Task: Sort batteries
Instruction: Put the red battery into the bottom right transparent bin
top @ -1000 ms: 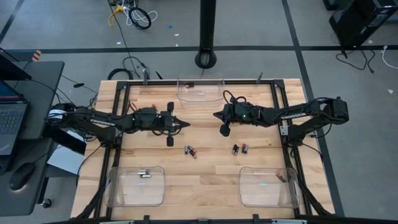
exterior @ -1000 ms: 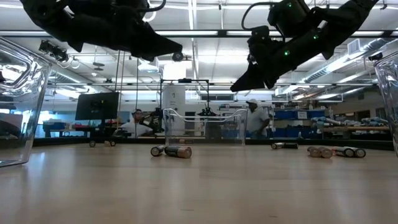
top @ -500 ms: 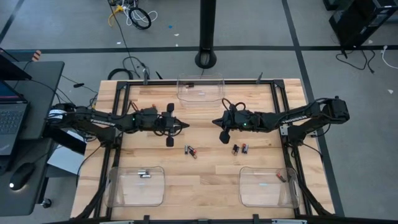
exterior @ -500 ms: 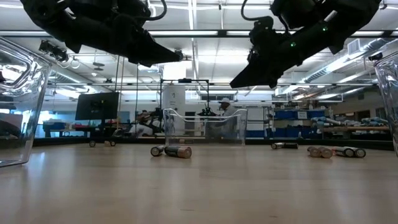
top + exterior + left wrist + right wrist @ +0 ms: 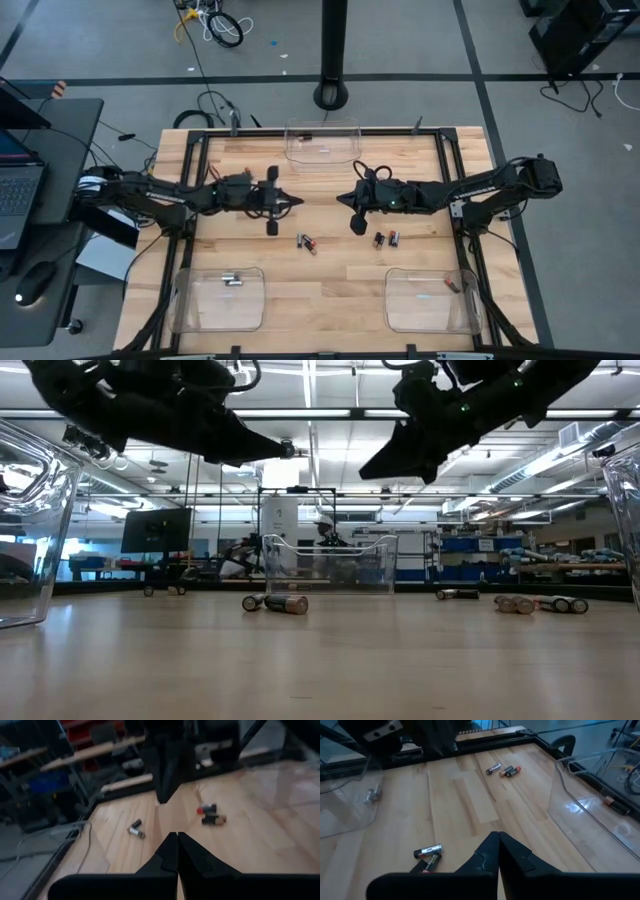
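Both end effectors hang above the counter (image 5: 330,290), fingers pinched tight, holding nothing: left (image 5: 297,201), right (image 5: 345,197). Batteries lie loose mid-counter in small groups; a few already in the front bins (image 5: 218,298).

Risk: tips face each other, near; arms could clash w/ any inward move. Cells are round, touching in groups, so a pinch may roll one off or grab two.

Counter is pale wood planks, black frame. Room beyond: lab w/ shelving, ceiling strip lights, grey floor w/ cables.
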Tool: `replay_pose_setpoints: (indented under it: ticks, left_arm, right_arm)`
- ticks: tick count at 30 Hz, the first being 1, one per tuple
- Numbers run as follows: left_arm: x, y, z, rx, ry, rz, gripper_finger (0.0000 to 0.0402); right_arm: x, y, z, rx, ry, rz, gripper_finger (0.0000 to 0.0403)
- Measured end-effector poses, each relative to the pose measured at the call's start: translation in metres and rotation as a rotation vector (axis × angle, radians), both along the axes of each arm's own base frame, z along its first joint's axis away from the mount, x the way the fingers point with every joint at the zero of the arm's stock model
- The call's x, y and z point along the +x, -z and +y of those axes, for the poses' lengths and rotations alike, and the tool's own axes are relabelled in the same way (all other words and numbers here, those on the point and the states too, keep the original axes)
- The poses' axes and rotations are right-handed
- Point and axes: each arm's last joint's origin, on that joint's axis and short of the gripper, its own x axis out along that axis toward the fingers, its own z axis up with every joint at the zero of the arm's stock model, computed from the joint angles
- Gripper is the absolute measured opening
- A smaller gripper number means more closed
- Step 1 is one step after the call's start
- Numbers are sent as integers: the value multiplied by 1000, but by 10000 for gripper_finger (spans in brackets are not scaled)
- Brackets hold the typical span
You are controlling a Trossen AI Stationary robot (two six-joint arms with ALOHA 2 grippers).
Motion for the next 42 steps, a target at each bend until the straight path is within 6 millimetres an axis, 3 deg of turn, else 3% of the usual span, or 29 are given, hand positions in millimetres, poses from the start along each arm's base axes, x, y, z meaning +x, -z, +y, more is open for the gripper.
replay_pose_setpoints:
  ticks: [5,10,22,42]
  left_arm:
    - [-19,15,-2,-14,6,-153,6]
    - [-30,28,-2,-67,-29,-158,6]
    - [-31,30,-1,-57,-43,-148,10]
    - [-31,30,0,-60,-73,-148,13]
  right_arm:
    - [0,1,0,-1,-1,7,15]
    - [0,0,1,9,-22,1,17]
    - [0,0,1,10,-27,-4,18]
    - [4,-8,19,13,-87,-34,20]
